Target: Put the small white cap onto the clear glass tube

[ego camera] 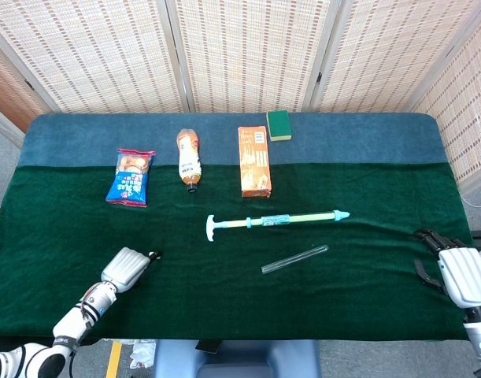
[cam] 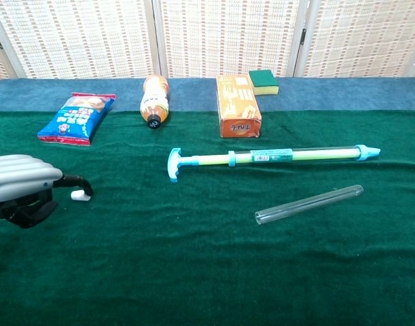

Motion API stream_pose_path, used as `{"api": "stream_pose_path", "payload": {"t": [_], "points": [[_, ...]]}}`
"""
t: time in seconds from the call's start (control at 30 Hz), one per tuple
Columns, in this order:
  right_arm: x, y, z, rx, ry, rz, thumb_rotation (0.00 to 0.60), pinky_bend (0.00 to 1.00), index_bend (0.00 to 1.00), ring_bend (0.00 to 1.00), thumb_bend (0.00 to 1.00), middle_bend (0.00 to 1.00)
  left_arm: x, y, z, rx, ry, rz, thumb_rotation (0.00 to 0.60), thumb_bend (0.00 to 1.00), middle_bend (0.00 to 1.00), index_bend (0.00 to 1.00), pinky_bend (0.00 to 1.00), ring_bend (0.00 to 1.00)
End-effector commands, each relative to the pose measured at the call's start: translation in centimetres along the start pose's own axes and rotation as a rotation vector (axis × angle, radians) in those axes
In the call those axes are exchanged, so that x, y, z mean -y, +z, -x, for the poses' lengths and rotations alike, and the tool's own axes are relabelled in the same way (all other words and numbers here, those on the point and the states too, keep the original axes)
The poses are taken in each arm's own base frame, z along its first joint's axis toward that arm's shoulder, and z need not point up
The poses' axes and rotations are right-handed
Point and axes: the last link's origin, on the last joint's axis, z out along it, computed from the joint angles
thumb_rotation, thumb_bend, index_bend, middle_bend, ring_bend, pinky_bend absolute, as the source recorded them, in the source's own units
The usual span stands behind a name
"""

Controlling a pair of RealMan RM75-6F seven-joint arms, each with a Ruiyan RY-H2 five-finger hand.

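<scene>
The clear glass tube lies on the green cloth right of centre, its open end toward the near left. The small white cap lies on the cloth at the left, right at a dark fingertip of my left hand. That hand is low over the cloth with its fingers stretched toward the cap and nothing gripped in it. In the head view the cap is hidden by the fingertip. My right hand is raised above the table's right edge with its fingers apart and empty, far from the tube.
A long green and blue pump tube lies just behind the glass tube. Further back are a snack bag, a bottle on its side, an orange box and a green sponge.
</scene>
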Motion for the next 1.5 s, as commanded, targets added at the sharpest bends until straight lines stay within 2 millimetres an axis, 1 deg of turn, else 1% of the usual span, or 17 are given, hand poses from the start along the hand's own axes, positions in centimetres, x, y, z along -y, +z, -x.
{"api": "stream_pose_path", "payload": {"t": [0.03, 0.2, 0.4, 0.7, 0.97, 1.0, 1.03, 1.07, 1.1, 1.2, 1.3, 1.5], "points": [[0.0, -0.1, 0.0, 0.0, 0.0, -0.001, 0.6, 0.42, 0.3, 0.43, 0.51, 0.32, 0.3, -0.4, -0.1, -0.008, -0.008, -0.01, 0.6, 0.78, 0.94, 0.22, 0.77, 0.86], [0.1, -0.2, -0.1, -0.003, 0.0, -0.004, 0.6, 0.42, 0.3, 0.43, 0.51, 0.32, 0.9, -1.4, -0.5, -0.03, -0.019, -0.023, 0.6, 0.78, 0.94, 0.22, 0.77, 0.86], [0.3, -0.4, -0.2, -0.009, 0.001, -0.009, 0.6, 0.42, 0.3, 0.44, 0.51, 0.32, 1.7, -2.2, -0.2, -0.025, -0.026, -0.04, 0.6, 0.78, 0.94, 0.23, 0.77, 0.86], [0.3, -0.7, -0.2, -0.013, 0.0, -0.008, 0.6, 0.42, 0.3, 0.44, 0.51, 0.33, 1.9, -2.2, -0.3, -0.028, -0.029, -0.044, 0.6, 0.78, 0.94, 0.23, 0.77, 0.86], [0.2, -0.8, -0.1, -0.009, 0.001, -0.008, 0.6, 0.42, 0.3, 0.44, 0.51, 0.33, 1.7, -2.4, -1.1, -0.068, -0.042, -0.039, 0.6, 0.78, 0.94, 0.22, 0.76, 0.86], [0.2, -0.8, -0.1, -0.01, 0.002, -0.009, 0.6, 0.42, 0.3, 0.44, 0.51, 0.33, 1.7, -2.4, -1.3, -0.076, -0.046, -0.039, 0.6, 0.76, 0.94, 0.22, 0.76, 0.86], [0.2, -0.8, -0.2, -0.011, 0.003, -0.009, 0.6, 0.42, 0.3, 0.44, 0.51, 0.33, 1.7, -2.4, -1.5, -0.086, -0.051, -0.038, 0.6, 0.71, 0.94, 0.22, 0.76, 0.86], [0.2, -0.8, -0.3, -0.017, 0.004, -0.013, 0.6, 0.42, 0.3, 0.44, 0.51, 0.33, 1.7, -2.3, -2.1, -0.126, -0.059, -0.038, 0.6, 0.67, 0.94, 0.23, 0.76, 0.86], [0.2, -0.8, -0.3, -0.02, 0.005, -0.016, 0.6, 0.42, 0.3, 0.44, 0.51, 0.33, 1.7, -2.1, -2.1, -0.152, -0.06, -0.035, 0.6, 0.58, 0.94, 0.24, 0.76, 0.86], [0.2, -0.8, -0.3, -0.019, 0.006, -0.02, 0.6, 0.42, 0.3, 0.44, 0.51, 0.33, 1.8, -1.5, -2.0, -0.182, -0.072, -0.031, 0.6, 0.43, 0.94, 0.3, 0.76, 0.86], [0.2, -0.8, -0.3, -0.017, 0.005, -0.02, 0.6, 0.42, 0.3, 0.44, 0.51, 0.33, 1.9, -0.8, -1.7, -0.188, -0.065, -0.029, 0.6, 0.39, 0.94, 0.34, 0.76, 0.86], [0.0, -0.8, -0.2, -0.014, 0.005, -0.012, 0.6, 0.42, 0.3, 0.44, 0.51, 0.33, 1.6, 0.5, -1.2, -0.186, -0.06, -0.031, 0.6, 0.39, 0.95, 0.37, 0.78, 0.87]]}}
